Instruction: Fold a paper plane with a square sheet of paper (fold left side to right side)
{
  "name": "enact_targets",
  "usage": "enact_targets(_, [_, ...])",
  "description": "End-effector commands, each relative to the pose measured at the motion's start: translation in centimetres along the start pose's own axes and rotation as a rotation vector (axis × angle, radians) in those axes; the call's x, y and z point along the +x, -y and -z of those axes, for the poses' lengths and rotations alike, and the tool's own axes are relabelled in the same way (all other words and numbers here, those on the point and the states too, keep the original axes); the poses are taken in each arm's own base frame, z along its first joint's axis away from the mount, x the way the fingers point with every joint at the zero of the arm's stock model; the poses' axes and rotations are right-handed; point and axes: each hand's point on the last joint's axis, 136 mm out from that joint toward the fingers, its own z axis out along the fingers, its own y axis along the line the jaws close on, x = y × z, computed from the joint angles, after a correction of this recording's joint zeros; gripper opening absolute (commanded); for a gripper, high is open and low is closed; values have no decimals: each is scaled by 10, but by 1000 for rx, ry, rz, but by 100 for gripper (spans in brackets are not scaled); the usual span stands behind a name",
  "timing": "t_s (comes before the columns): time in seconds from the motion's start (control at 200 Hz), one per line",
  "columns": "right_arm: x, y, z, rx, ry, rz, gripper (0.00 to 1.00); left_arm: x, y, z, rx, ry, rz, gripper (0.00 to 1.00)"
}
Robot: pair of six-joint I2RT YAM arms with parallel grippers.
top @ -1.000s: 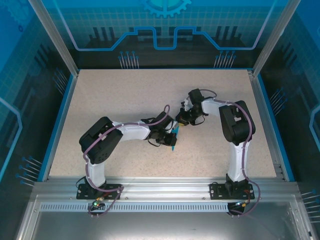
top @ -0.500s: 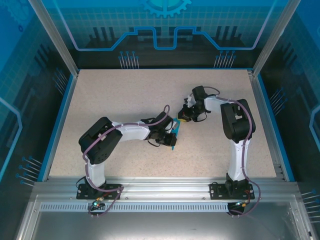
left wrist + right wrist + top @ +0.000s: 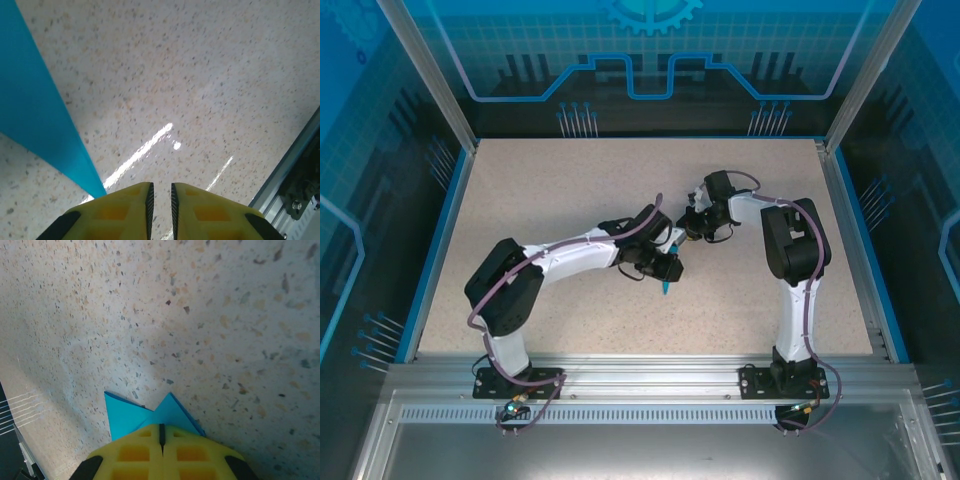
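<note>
On the speckled beige worktop (image 3: 570, 200), within blue-printed panels (image 3: 650, 60), a slim cyan-blue paper dart (image 3: 35, 110) is touched by closed right fingers (image 3: 135, 450); barely parted, empty left fingers (image 3: 120, 210) are shown beside its tip.

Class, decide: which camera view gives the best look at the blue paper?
Left wrist view: the blue paper appears large, tapering to a sharp tip. The right wrist view shows two corners poking past the shut right gripper; the top external view shows small, partly hidden slivers.
</note>
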Motion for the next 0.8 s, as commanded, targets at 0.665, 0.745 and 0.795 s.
enact_targets(0.665, [9, 34, -14, 122, -19, -26, 0, 69, -48, -51, 87, -195, 167, 12])
enact_targets(0.745, [8, 34, -13, 122, -20, -26, 0, 82, -50, -51, 78, -217, 172, 12])
enact_targets(0.795, [8, 34, -14, 123, -21, -26, 0, 89, -50, -51, 75, -227, 176, 12])
